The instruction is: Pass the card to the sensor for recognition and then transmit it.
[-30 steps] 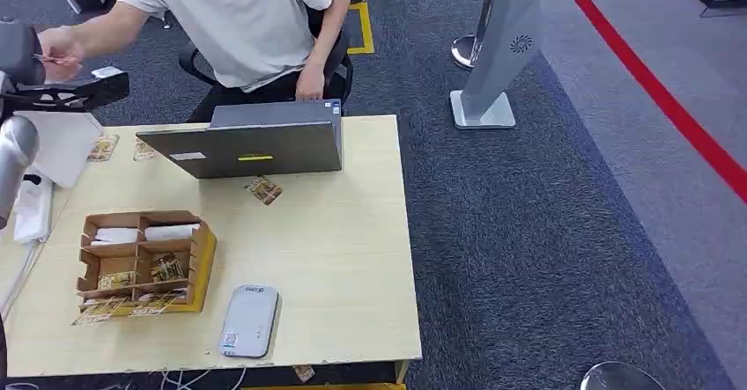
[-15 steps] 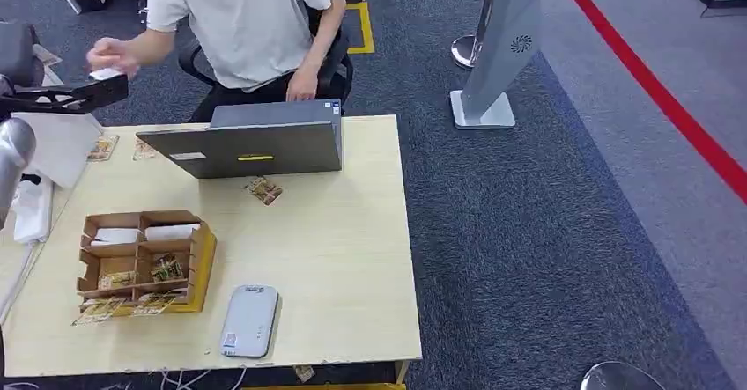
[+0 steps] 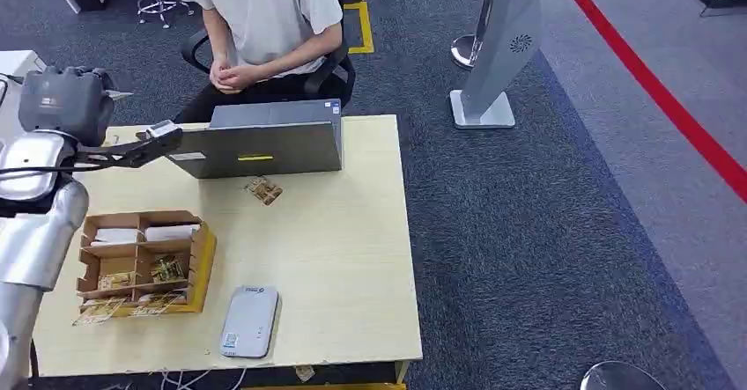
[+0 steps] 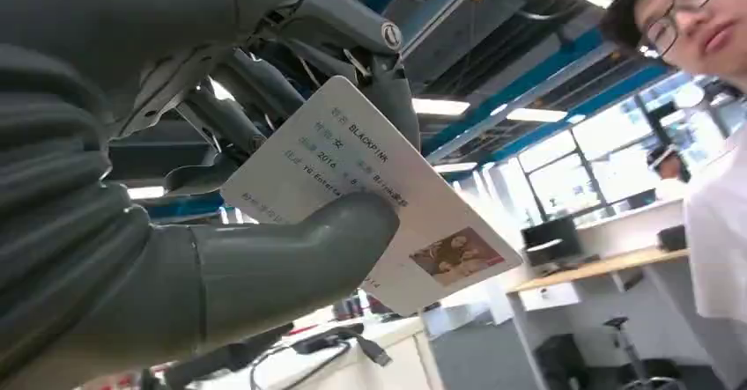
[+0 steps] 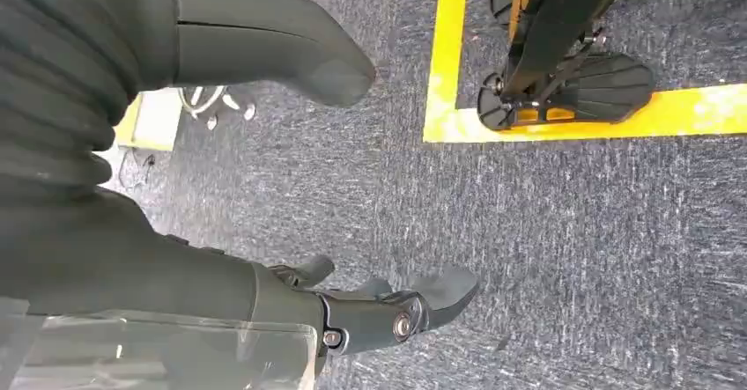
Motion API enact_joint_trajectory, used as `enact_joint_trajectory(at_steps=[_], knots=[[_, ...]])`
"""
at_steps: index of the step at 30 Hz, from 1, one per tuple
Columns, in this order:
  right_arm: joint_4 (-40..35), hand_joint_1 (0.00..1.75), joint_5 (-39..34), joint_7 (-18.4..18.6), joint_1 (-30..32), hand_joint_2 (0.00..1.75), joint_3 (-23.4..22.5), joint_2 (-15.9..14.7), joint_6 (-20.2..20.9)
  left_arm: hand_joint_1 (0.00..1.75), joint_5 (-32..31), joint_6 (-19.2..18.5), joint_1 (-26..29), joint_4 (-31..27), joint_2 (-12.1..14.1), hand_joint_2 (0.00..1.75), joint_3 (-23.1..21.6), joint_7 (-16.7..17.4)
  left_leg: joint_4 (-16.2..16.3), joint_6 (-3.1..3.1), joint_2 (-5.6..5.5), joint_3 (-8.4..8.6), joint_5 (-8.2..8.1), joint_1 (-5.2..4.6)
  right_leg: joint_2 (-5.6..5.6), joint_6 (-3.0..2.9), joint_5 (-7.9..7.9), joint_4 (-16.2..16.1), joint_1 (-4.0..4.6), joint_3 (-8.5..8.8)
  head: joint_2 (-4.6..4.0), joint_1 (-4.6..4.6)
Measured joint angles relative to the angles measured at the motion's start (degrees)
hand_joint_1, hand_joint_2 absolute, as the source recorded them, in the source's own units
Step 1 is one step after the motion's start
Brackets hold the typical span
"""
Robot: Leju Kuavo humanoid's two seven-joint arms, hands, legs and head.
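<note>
Pinching card (image 4: 370, 201), left hand (image 4: 220, 223), right hand (image 5: 264, 187) empty

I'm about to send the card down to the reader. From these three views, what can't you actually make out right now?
- White printed card, left wrist view: the grey thumb of the left hand covers part of its text.
- Same card, head view: a thin edge-on sliver.
- Flat grey sensor pad: any indicator is too small to see.
- Brown cardboard compartment tray: its contents are too small to identify.
- Right hand: hangs above carpet, empty.
</note>
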Motion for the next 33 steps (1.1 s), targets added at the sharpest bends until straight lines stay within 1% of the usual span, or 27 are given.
enact_joint_trajectory(at_steps=[2,4,7,10,13,17,21,26,28,33], knots=[[0.00,0.00,-0.35,0.00,0.09,1.75,-0.44,0.00,-0.15,1.75,0.30,0.26,4.12,-6.23,0.09,1.75,0.00,-0.57,0.00,0.00,-0.03,0.00,0.00,-0.02,-0.03,0.01,-0.01,-0.01,-0.08,0.00,0.00,0.02],[0.02,0.00,-0.96,-0.04,0.19,1.75,-0.87,0.00,-0.33,1.75,0.08,1.14,9.72,-14.34,0.22,1.75,-0.35,-1.00,-0.01,0.02,-0.01,-0.01,-0.04,-0.02,-0.01,0.02,-0.02,-0.01,-0.08,-0.01,0.00,0.02],[0.02,0.00,-1.44,-0.20,0.28,1.75,-1.40,0.02,-0.57,1.75,-1.03,2.66,16.01,-22.96,0.55,1.75,-1.79,-1.09,-0.02,0.02,-0.01,-0.01,-0.05,-0.03,-0.01,0.02,-0.02,-0.02,-0.08,-0.02,0.00,0.00],[0.02,0.00,-1.94,-0.33,0.32,1.75,-1.97,0.02,-0.65,1.75,-2.19,4.61,21.39,-29.46,0.92,1.75,-3.23,-1.09,-0.02,0.02,-0.02,-0.02,-0.05,-0.02,-0.03,0.02,-0.03,-0.03,-0.08,-0.04,0.00,0.04],[0.02,0.00,-1.94,-0.35,0.32,1.75,-2.32,0.02,-0.70,1.75,-2.32,4.79,24.35,-33.38,1.31,1.75,-3.93,-1.09,-0.02,0.02,-0.02,-0.01,-0.04,-0.02,-0.03,0.02,-0.02,-0.03,-0.08,-0.04,0.00,0.00],[0.07,0.00,-1.94,-0.35,0.32,1.75,-2.43,0.02,-0.70,1.75,-2.14,4.79,25.95,-36.07,1.66,1.75,-4.15,-1.09,-0.02,0.03,-0.02,0.00,-0.02,-0.01,-0.03,0.02,-0.01,-0.02,-0.08,-0.03,0.00,0.00],[0.09,0.00,-1.94,-0.35,0.31,1.75,-2.47,0.02,-0.70,1.75,-2.14,4.79,26.61,-37.39,1.92,1.75,-4.20,-1.09,-0.02,0.03,-0.03,-0.01,-0.01,-0.01,-0.04,0.02,-0.01,-0.01,-0.07,-0.02,0.00,0.02],[0.09,0.00,-1.94,-0.35,0.30,1.75,-2.51,0.02,-0.70,1.75,-2.14,4.81,26.90,-38.11,1.94,1.75,-4.20,-1.11,-0.02,0.04,-0.03,-0.02,-0.02,-0.02,-0.04,0.02,-0.02,-0.01,-0.08,-0.02,0.00,0.00],[0.09,0.00,-1.99,-0.35,0.31,1.75,-2.67,0.02,-0.79,1.75,-2.58,5.12,27.14,-38.28,1.94,1.75,-4.20,-1.62,-0.02,0.04,-0.03,-0.02,-0.02,-0.02,-0.04,0.02,-0.02,-0.01,-0.08,-0.02,0.00,0.02],[0.09,0.00,-2.69,-0.55,0.31,1.75,-3.26,0.02,-1.16,1.75,-4.44,5.29,29.51,-38.70,1.84,1.75,-4.44,-1.64,-0.02,0.04,-0.02,-0.02,-0.03,-0.02,-0.03,0.02,-0.02,-0.02,-0.08,-0.03,0.00,0.02]])
